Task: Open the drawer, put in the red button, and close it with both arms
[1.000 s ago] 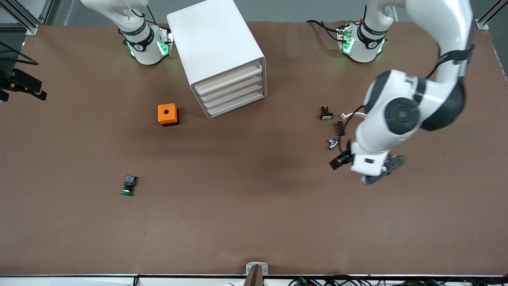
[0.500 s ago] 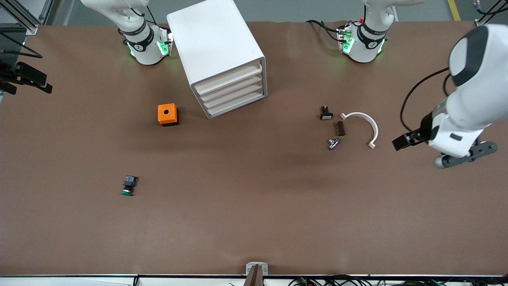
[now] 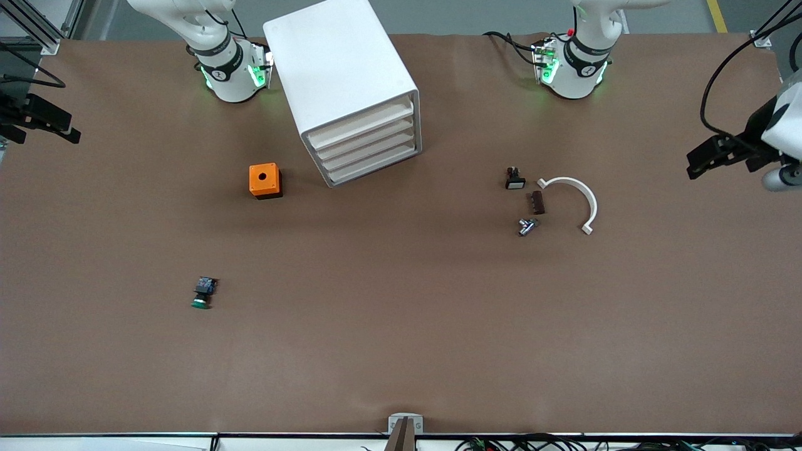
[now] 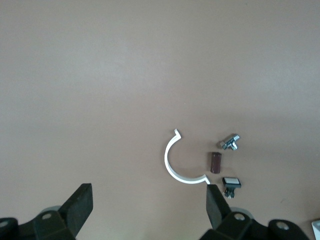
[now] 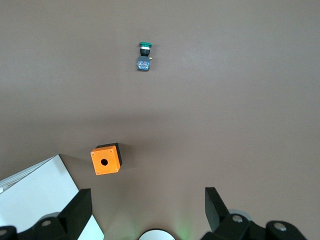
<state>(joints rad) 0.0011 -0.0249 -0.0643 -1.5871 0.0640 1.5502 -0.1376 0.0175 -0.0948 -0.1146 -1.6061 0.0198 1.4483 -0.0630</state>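
While left gripper (image 4: 147, 194) and right gripper (image 5: 145, 199) hang jaws apart, drawer (image 3: 366, 145) fronts face camera

I count one white cabinet (image 3: 348, 88) on the tabletop (image 3: 401, 351), with four drawer fronts (image 3: 366, 148). Beside the cabinet sits one orange cube (image 3: 265, 180). I see one green-capped button (image 3: 203, 293), nearer the front camera than the cabinet. Toward the left arm's end from the cabinet: one white curved clip (image 3: 575, 199), one white-faced black part (image 3: 514, 179), one brown block (image 3: 537, 202), one metal fitting (image 3: 526, 226).

cabinet (image 3: 341, 75) fronts unblocked, orange cube (image 3: 264, 180) beside
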